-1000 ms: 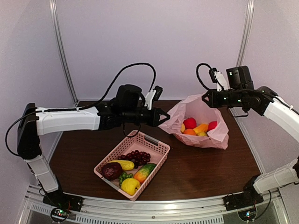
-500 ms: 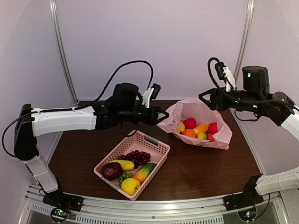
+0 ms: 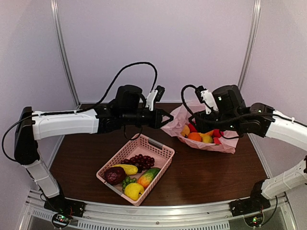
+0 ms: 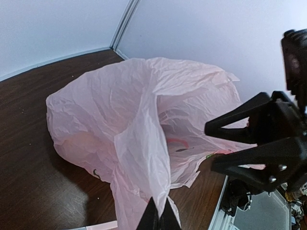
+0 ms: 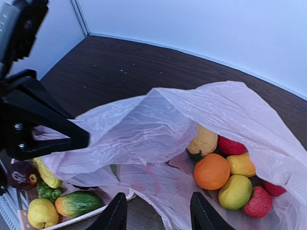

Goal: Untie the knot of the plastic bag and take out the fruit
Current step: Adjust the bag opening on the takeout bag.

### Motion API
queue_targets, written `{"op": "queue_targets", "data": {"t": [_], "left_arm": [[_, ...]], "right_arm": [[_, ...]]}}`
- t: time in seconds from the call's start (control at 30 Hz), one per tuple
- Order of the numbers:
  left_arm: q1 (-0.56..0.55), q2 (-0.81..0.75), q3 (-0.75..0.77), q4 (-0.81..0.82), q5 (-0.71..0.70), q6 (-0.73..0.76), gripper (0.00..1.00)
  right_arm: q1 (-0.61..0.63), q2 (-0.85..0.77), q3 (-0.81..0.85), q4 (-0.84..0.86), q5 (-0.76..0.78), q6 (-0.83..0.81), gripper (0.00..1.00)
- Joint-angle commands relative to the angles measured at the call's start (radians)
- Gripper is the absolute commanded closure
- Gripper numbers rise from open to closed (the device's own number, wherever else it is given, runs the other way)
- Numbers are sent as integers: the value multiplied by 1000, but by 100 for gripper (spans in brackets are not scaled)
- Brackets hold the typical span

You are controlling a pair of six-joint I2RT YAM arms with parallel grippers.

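The pink plastic bag (image 3: 226, 143) lies at the back right of the table with its mouth wide open, and no knot shows. My left gripper (image 3: 170, 118) is shut on the bag's left edge and holds it up; in the left wrist view the film runs down into the closed fingertips (image 4: 158, 218). The fruit (image 3: 194, 136) lies inside: an orange (image 5: 211, 171), red, yellow and green ones. My right gripper (image 5: 156, 215) hangs open over the bag's mouth, just above its front wall, with nothing between its fingers.
A pink latticed basket (image 3: 160, 144) stands at the front centre, holding a grape bunch (image 3: 140, 161), a dark maroon fruit (image 3: 114, 175) and other produce. The two grippers are close together over the bag's left side. The back wall stands just behind the bag.
My right arm has swung left and down from behind the bag to above its mouth, its jaws opening. The bag's rear edge has sunk. The left arm has held still.
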Motion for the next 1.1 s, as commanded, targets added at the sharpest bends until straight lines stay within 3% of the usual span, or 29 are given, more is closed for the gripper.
{"op": "queue_targets", "data": {"t": [0.0,0.27,0.53,0.77,1.07], "left_arm": [[-3,-44,-10,34,-21,-4,100],[-2,-78,-8,-7,-86,15,100],[32,-133,-62,-30,-145,12,100],[58,-164,-100,-30,-140,4,100],[55,-164,-154,44,35,65,100]], "right_arm": [[9,47,-73,17,203,19,56],[-31,77,-210,-15,371,-10,55],[-64,-32,-304,-148,441,58,44],[-67,-88,-350,-155,407,87,42],[-45,-93,-318,13,258,29,37]]}}
